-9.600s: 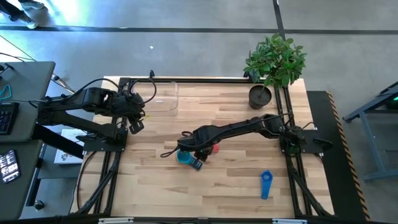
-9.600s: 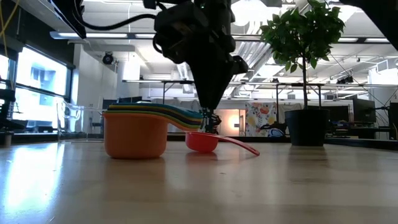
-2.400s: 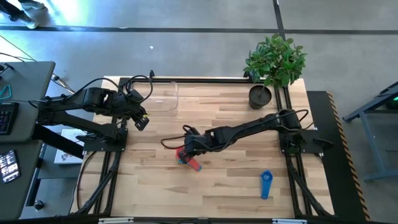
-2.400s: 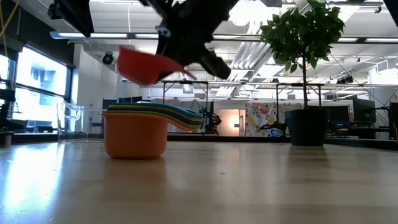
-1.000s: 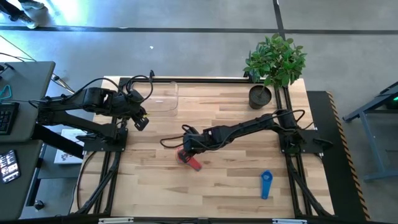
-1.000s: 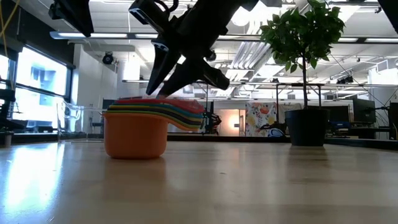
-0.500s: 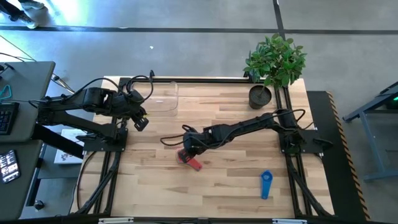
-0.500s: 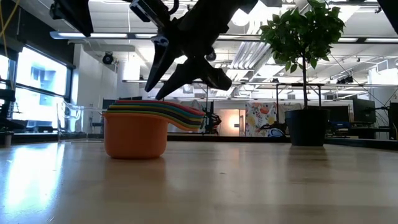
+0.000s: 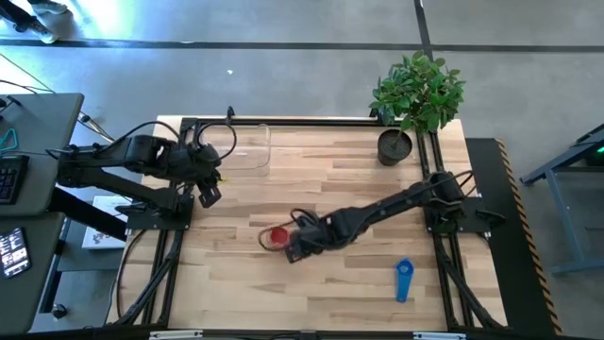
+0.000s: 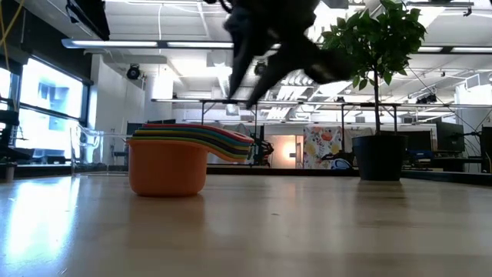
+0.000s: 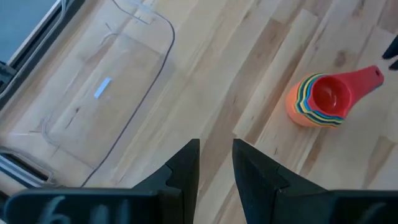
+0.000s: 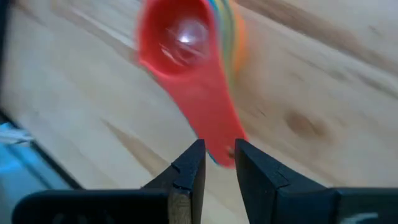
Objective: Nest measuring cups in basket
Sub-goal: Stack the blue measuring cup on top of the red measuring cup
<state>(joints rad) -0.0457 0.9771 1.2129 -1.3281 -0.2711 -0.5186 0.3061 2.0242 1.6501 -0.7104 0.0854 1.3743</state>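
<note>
The nested measuring cups (image 9: 278,236) stand mid-table, resting on the orange bottom cup (image 10: 167,165). The red cup (image 12: 186,43) sits on top, its handle (image 12: 211,118) pointing toward my right gripper. The blue cup (image 9: 404,280) lies alone near the table's near right corner. The clear basket (image 9: 267,142) sits at the far left. My right gripper (image 9: 291,253) hangs above and just near-right of the stack, blurred in the low view (image 10: 257,65), with a narrow gap between its fingers (image 12: 219,155). My left gripper (image 9: 208,195) waits at the left edge, its fingers (image 11: 216,158) narrowly apart over bare wood.
A dark round plant pot (image 9: 394,146) with a leafy plant stands at the far right corner. The stack (image 11: 320,99) and the basket (image 11: 168,43) both show in the left wrist view, with bare wood between them. Black frame rails run along the table's sides.
My right gripper has drawn away from above the stack, moving up and toward the table's near edge and right. The red cup stays on top of the stack, its bowl now uncovered in the high view. The stack has not moved.
</note>
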